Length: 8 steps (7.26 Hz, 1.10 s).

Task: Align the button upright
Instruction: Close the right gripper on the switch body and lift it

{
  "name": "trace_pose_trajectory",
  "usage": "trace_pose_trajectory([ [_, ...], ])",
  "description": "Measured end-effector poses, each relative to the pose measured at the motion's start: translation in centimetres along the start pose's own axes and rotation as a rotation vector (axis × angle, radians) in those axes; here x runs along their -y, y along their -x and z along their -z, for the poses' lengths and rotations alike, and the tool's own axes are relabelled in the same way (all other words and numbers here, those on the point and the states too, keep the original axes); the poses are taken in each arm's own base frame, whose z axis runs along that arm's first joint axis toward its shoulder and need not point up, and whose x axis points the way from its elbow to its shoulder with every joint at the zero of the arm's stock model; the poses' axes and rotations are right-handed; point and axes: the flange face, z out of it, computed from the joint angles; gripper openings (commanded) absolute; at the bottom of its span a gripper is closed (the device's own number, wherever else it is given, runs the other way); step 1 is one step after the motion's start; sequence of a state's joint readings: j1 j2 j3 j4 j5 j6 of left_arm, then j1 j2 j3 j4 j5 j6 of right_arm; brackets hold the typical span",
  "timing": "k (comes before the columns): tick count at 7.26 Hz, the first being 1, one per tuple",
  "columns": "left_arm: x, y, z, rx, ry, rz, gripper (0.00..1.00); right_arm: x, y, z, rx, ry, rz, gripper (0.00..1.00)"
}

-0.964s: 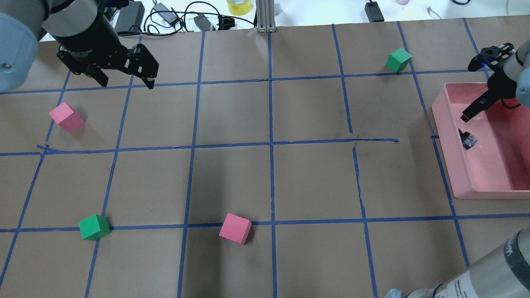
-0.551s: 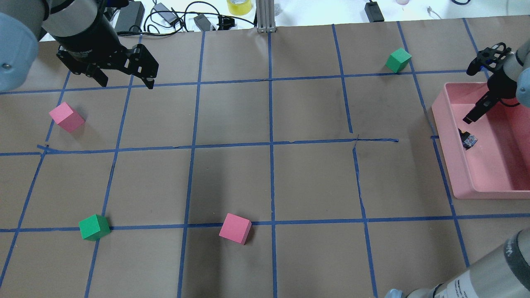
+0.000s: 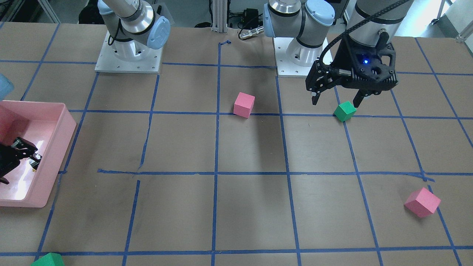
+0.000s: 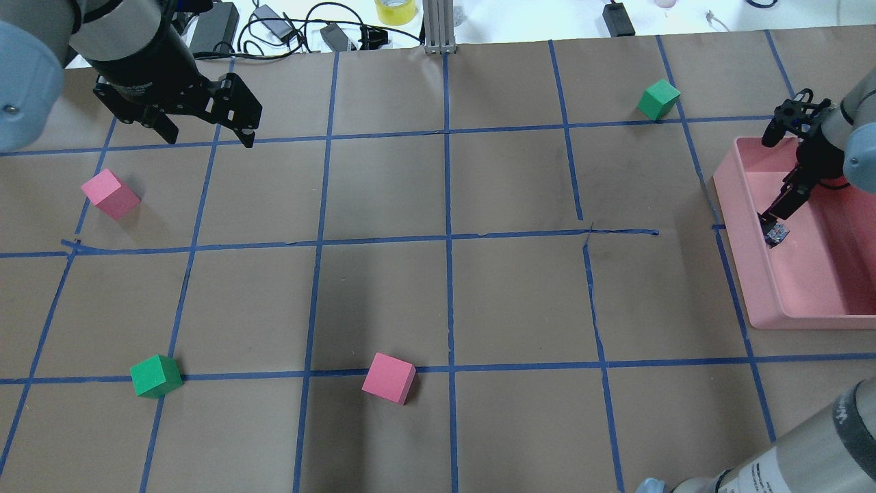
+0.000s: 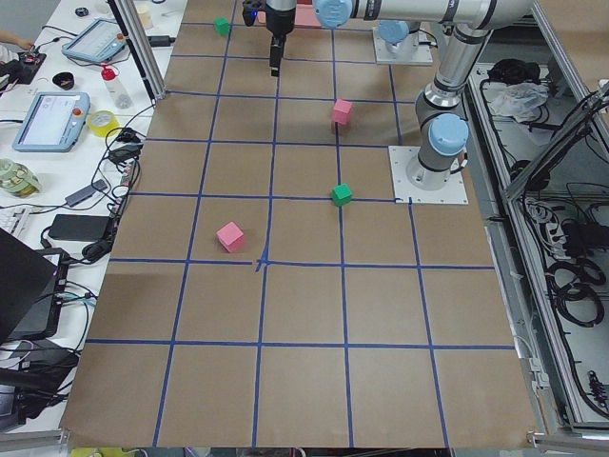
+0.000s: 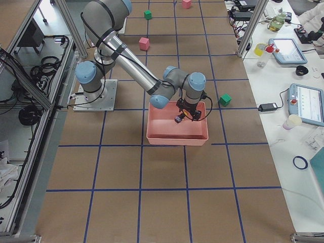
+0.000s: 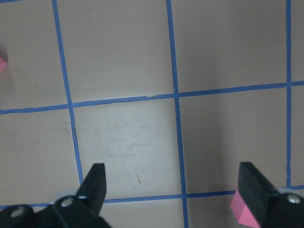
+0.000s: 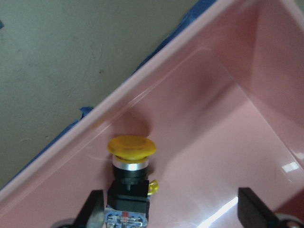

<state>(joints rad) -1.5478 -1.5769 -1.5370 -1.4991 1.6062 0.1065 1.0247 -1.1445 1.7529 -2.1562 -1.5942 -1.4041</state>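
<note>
The button [image 8: 129, 180] has a yellow cap, a black body and a silvery base. It appears to lie on its side in the pink bin [image 4: 807, 320], cap toward the bin's wall [image 8: 166, 80]. In the overhead view the button [image 4: 775, 235] sits close to the bin's left wall. My right gripper [image 8: 173, 213] is open and tilted down into the bin. One of its fingers [image 8: 94, 205] stands right beside the button's body, and nothing is gripped. My left gripper [image 4: 205, 135] hangs open over the far left of the table, holding nothing.
Two pink cubes [image 4: 109, 194] [image 4: 389, 378] and two green cubes [image 4: 156, 376] [image 4: 658, 99] are spread over the taped brown table. Cables, power bricks and a yellow tape roll [image 4: 395, 10] lie past the far edge. In the front view a green cube [image 3: 344, 111] lies under the left gripper.
My right gripper has come down and forward into the bin, its lower finger now beside the button. The left arm, button and cubes have not moved.
</note>
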Motion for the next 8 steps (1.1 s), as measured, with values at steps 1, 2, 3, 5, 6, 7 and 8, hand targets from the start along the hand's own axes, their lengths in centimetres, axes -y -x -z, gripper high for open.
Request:
trace_pose_trajectory([
  [1, 0.0, 0.0, 0.0, 0.0, 0.0, 0.0, 1.0, -0.1, 0.0, -0.1, -0.002, 0.01, 0.004, 1.0],
  [2, 0.0, 0.0, 0.0, 0.0, 0.0, 0.0, 1.0, -0.1, -0.1, -0.2, -0.003, 0.015, 0.013, 1.0],
  [3, 0.0, 0.0, 0.0, -0.001, 0.0, 0.0, 1.0, -0.1, 0.0, -0.3, -0.001, 0.018, 0.029, 1.0],
  [5, 0.0, 0.0, 0.0, -0.004, 0.001, 0.001, 1.0, -0.2, 0.3, -0.7, 0.011, 0.023, 0.047, 1.0],
  [6, 0.0, -0.1, -0.1, -0.005, 0.001, 0.001, 1.0, -0.3, 0.8, -1.2, 0.023, 0.025, 0.049, 1.0],
  [7, 0.0, 0.0, -0.1, -0.005, 0.001, 0.002, 1.0, -0.4, 1.2, -1.6, 0.035, 0.026, 0.053, 1.0],
  [8, 0.0, 0.0, -0.1, -0.003, 0.001, 0.002, 1.0, -0.4, 1.5, -1.9, 0.043, 0.027, 0.061, 1.0],
])
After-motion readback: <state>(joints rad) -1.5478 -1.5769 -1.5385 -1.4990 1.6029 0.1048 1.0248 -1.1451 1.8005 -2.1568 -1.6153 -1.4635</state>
